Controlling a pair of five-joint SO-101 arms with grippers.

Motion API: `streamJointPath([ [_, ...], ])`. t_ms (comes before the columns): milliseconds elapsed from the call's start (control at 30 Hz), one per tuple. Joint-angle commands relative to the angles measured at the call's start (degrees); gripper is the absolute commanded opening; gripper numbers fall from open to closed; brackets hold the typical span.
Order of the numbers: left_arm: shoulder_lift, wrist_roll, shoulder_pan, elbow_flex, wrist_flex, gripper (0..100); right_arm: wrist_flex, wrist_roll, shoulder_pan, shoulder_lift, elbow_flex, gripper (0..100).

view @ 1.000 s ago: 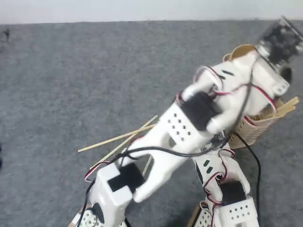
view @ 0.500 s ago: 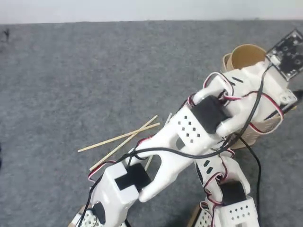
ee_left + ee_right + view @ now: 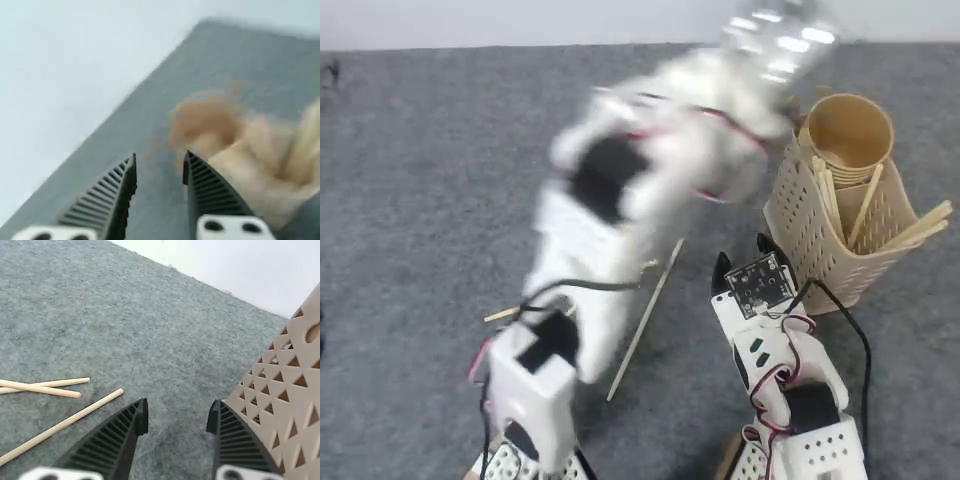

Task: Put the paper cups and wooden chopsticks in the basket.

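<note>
The tan basket (image 3: 820, 235) stands at the right of the grey mat, with paper cups (image 3: 848, 128) nested in it and several chopsticks (image 3: 865, 205) leaning inside. One wooden chopstick (image 3: 645, 318) lies on the mat left of the basket, and another's end (image 3: 500, 315) pokes out from behind the left arm. My left gripper (image 3: 159, 170) is open and empty, raised high, with the basket (image 3: 250, 145) blurred beyond it. My right gripper (image 3: 177, 417) is open and empty, low beside the basket (image 3: 282, 385), with loose chopsticks (image 3: 60, 425) lying on the mat near it.
The left arm (image 3: 610, 210) stretches blurred across the middle of the mat. The right arm's base (image 3: 800, 410) sits at the front right. Open grey mat spreads to the left and back, up to the pale wall.
The left arm has swung to the left, away from over the basket, uncovering the cups and chopsticks inside. The right arm has stayed put.
</note>
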Motion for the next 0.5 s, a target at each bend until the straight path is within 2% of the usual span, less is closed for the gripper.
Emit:
streamJointPath([
  [0, -5.27, -9.49, -19.6, -2.42, 8.62, 15, -1.27, 0.26, 0.75, -0.48, 0.88, 21.2],
  [67, -6.77, -14.59, -28.22, 1.98, 8.53, 15, -1.19, 0.26, 0.75, -0.48, 0.88, 21.2],
  [167, -8.0, -23.12, -34.55, 16.22, 8.53, 15, -1.1, 0.26, 0.48, -0.48, 0.88, 21.2],
  [267, -10.37, -27.52, -35.78, 34.59, 8.35, 15, -1.1, 0.26, 0.48, -0.48, 0.88, 21.2],
  [333, -11.69, -32.0, -34.02, 47.25, 7.65, 15, -1.1, 0.26, 0.66, -0.48, 0.88, 21.2],
  [400, -12.92, -34.73, -33.14, 58.42, 3.6, 15, -1.1, 0.26, 0.75, -0.48, 0.88, 21.2],
  [467, -14.15, -34.73, -33.41, 67.3, -3.87, 15, -1.1, 0.35, 0.75, -0.48, 0.88, 21.2],
])
